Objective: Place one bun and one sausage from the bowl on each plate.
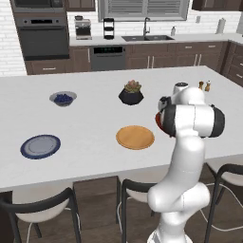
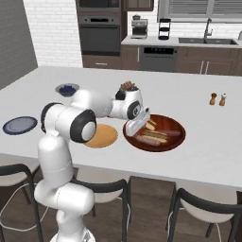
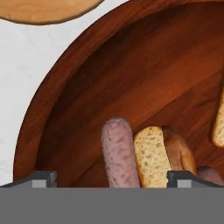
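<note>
The claw (image 2: 139,124) stands wide open, gripping nothing, poised over the near-left part of the bowl (image 2: 174,142). In the hand view its two dark fingertips (image 3: 40,178) rise at the lower edge, well apart, with a sausage (image 3: 118,153) and a bun (image 3: 151,155) lying side by side between them, just beyond the tips. The sausage is a mottled pinkish-grey cylinder with a rounded end; the bun shows a pale, crumbly cut face and a glossy brown crust. A further bun (image 3: 218,118) shows at the right edge of that view.

The bowl is wide, shallow and round, of dark red-brown wood grain, and in the right base view it holds several sausages and buns. Just beside its left rim lies the tan-orange plate (image 2: 103,136), flat, round and bare. The grey-blue plate (image 2: 20,125), with a dark blue rim, lies well apart at the far left, also bare.

All rest on a large, smooth white counter (image 1: 95,118). Farther back stand a small grey bowl of blue berries (image 1: 63,98), a black plant pot (image 1: 131,93) and two small shakers (image 2: 218,99). Dark-framed stools (image 2: 198,208) stand along the near edge. Behind are brown cabinets, a wall oven (image 1: 43,35), a sink (image 1: 147,37) and white brick walls.
</note>
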Controlling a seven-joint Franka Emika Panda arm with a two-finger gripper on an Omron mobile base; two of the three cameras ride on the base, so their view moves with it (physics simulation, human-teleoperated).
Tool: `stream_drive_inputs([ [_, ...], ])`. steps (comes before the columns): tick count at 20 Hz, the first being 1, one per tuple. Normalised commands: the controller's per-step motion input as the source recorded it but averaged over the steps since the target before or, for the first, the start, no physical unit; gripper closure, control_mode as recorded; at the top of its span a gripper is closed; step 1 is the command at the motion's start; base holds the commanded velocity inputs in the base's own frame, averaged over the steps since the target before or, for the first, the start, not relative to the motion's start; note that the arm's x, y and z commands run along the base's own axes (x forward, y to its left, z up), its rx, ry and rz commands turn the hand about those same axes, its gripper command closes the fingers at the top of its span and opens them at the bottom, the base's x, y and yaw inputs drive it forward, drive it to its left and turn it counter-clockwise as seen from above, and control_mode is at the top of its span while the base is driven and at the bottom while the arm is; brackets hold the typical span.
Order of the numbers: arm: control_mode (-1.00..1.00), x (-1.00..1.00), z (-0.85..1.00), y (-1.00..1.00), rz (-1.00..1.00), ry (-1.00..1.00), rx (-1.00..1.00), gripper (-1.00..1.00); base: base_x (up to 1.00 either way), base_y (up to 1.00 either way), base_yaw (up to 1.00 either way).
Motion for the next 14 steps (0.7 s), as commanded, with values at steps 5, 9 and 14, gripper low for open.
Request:
stream_drive_inputs([
  [5, -1.0, 0.56, -0.15, -0.27, 0.19, 0.05, 0.0, -1.0, 0.0, 0.0, 0.0],
  [9, -1.0, 0.33, -0.53, -0.29, 0.2, 0.05, 0.0, -1.0, 0.0, 0.0, 0.0],
  [14, -1.0, 0.34, -0.42, -0.22, 0.19, 0.01, 0.0, 1.0, 0.0, 0.0, 0.0],
])
